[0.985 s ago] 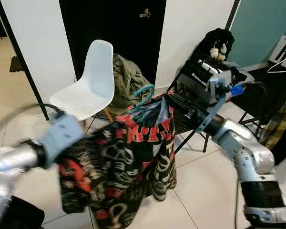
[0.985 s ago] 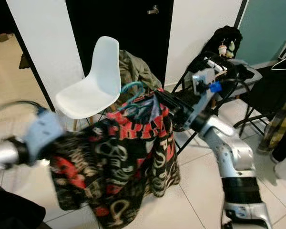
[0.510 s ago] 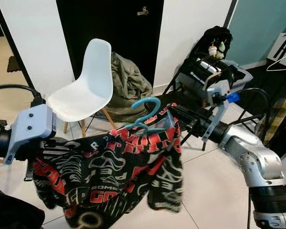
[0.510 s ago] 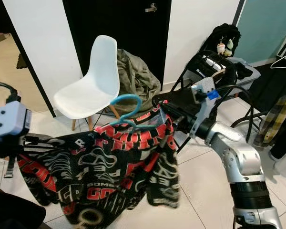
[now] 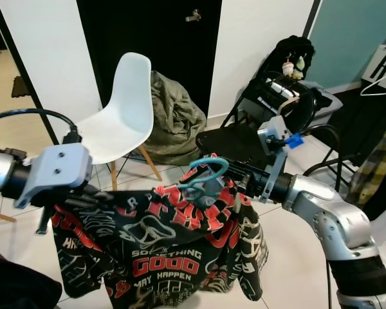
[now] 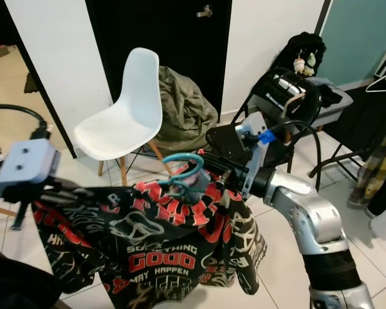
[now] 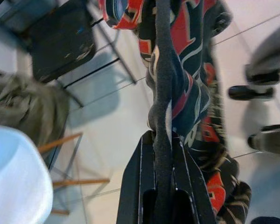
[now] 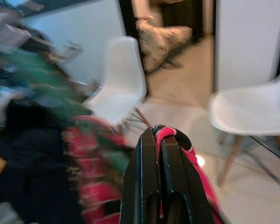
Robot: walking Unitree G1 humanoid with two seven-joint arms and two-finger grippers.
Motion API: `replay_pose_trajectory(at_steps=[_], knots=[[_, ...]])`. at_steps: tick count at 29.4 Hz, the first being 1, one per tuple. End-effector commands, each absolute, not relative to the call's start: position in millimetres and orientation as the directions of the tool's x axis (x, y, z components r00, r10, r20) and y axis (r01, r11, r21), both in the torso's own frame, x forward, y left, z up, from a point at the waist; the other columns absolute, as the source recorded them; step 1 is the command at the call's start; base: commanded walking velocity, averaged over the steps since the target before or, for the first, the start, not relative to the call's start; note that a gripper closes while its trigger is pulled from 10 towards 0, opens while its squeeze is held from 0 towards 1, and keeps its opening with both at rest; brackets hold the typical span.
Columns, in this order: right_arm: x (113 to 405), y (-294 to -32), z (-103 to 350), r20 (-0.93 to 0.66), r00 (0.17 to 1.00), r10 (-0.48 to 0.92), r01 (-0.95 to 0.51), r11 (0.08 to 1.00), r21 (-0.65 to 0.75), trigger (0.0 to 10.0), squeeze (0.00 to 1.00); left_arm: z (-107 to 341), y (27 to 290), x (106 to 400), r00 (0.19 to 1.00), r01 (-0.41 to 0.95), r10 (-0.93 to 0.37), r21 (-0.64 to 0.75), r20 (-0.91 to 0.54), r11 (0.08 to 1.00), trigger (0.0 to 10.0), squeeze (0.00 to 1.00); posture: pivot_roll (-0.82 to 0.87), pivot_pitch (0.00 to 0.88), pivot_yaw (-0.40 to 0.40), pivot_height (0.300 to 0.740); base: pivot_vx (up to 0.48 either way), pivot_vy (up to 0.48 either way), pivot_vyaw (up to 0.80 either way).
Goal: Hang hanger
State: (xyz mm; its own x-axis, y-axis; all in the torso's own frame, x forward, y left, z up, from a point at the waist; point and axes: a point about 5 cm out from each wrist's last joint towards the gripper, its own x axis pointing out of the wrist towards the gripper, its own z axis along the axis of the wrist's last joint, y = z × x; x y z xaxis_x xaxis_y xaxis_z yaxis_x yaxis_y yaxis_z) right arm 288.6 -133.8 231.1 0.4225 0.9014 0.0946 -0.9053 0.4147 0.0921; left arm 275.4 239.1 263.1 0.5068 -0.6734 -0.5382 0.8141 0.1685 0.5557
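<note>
Printed shirt (image 5: pixel 167 251) is held spread between both arms, likely so it stays draped on the teal hanger (image 5: pixel 202 181) at its collar. Left gripper (image 7: pixel 162 144) is clamped on a shoulder fold; right gripper (image 8: pixel 161 140) is pinched on the opposite edge, though that view is blurred. White chair (image 5: pixel 119 116) stands behind.

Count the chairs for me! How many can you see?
2. A white plastic chair with wooden legs stands by the dark doorway, and a black folding chair stands behind the printed shirt. Others may be hidden.
</note>
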Motion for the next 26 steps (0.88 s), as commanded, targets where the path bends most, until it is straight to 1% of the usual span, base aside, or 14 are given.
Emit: replay_pose_trajectory(at_steps=[1,2,3,4,8,13,15,17,18,21,22,24,25,26], knots=[[283,-133,234,0.081,0.384,0.920,-0.923,0.380,0.067,0.0,0.00,264,241,283,0.570,0.774,-0.646,0.595,-0.507,0.216,10.0,0.00,-0.02,0.000,-0.016,0.740,0.000,0.000,0.00],[282,-132,229,0.028,0.379,0.925,-0.925,0.378,0.039,0.0,0.00,263,244,287,0.604,0.753,-0.627,0.610,-0.492,0.246,10.0,0.00,-0.02,0.000,-0.016,0.740,0.000,0.000,0.00],[282,-132,229,0.028,0.379,0.925,-0.925,0.378,0.039,0.0,0.00,263,244,287,0.604,0.753,-0.627,0.610,-0.492,0.246,10.0,0.00,-0.02,0.000,-0.016,0.740,0.000,0.000,0.00],[280,-130,223,-0.008,0.375,0.927,-0.926,0.375,0.034,0.0,0.00,261,247,292,0.634,0.733,-0.608,0.623,-0.478,0.274,10.0,0.00,-0.02,0.000,-0.012,0.740,0.000,0.000,0.00],[281,-128,221,-0.004,0.388,0.922,-0.921,0.387,0.046,0.0,0.00,256,249,298,0.676,0.701,-0.586,0.634,-0.446,0.326,10.0,0.00,-0.03,0.000,-0.012,0.740,0.000,0.000,0.00],[284,-129,218,-0.031,0.415,0.909,-0.908,0.416,0.042,0.0,0.00,254,245,298,0.666,0.708,-0.619,0.614,-0.416,0.349,10.0,0.00,-0.03,0.000,-0.015,0.740,0.000,0.000,0.00],[284,-126,203,-0.113,0.436,0.893,-0.897,0.441,0.022,0.0,0.00,253,239,295,0.633,0.729,-0.671,0.588,-0.386,0.350,10.0,0.00,-0.03,0.000,-0.015,0.740,0.000,0.000,0.00],[285,-124,197,-0.145,0.443,0.885,-0.893,0.449,0.015,0.0,0.00,252,237,294,0.625,0.733,-0.684,0.584,-0.377,0.348,10.0,0.00,-0.03,0.000,-0.016,0.740,0.000,0.000,0.00],[286,-123,193,-0.170,0.457,0.873,-0.886,0.463,-0.003,8.2,0.00,251,234,293,0.616,0.738,-0.694,0.579,-0.372,0.346,10.0,0.00,-0.03,0.000,-0.018,0.740,0.000,0.000,0.00],[286,-123,193,-0.170,0.457,0.873,-0.886,0.463,-0.003,8.2,0.00,251,234,293,0.616,0.738,-0.694,0.579,-0.372,0.346,10.0,0.00,-0.03,0.000,-0.018,0.740,0.000,0.000,0.00],[287,-123,190,-0.182,0.468,0.865,-0.881,0.472,-0.022,10.0,0.00,250,233,293,0.612,0.741,-0.699,0.576,-0.369,0.345,10.0,0.00,-0.03,0.000,-0.018,0.740,0.000,0.000,0.00],[290,-125,193,-0.164,0.492,0.855,-0.870,0.492,-0.039,10.0,0.00,248,231,292,0.602,0.748,-0.711,0.568,-0.362,0.344,10.0,0.00,-0.03,0.000,-0.018,0.740,0.000,0.000,0.00],[292,-127,196,-0.143,0.507,0.850,-0.861,0.506,-0.047,10.0,0.02,246,229,291,0.596,0.752,-0.719,0.562,-0.358,0.344,10.0,0.00,-0.03,0.000,-0.019,0.740,0.000,0.000,0.00],[293,-130,199,-0.125,0.514,0.849,-0.857,0.512,-0.049,10.0,0.52,245,228,290,0.593,0.754,-0.723,0.560,-0.355,0.343,10.0,0.00,-0.03,0.000,-0.019,0.740,0.000,0.000,0.00]])
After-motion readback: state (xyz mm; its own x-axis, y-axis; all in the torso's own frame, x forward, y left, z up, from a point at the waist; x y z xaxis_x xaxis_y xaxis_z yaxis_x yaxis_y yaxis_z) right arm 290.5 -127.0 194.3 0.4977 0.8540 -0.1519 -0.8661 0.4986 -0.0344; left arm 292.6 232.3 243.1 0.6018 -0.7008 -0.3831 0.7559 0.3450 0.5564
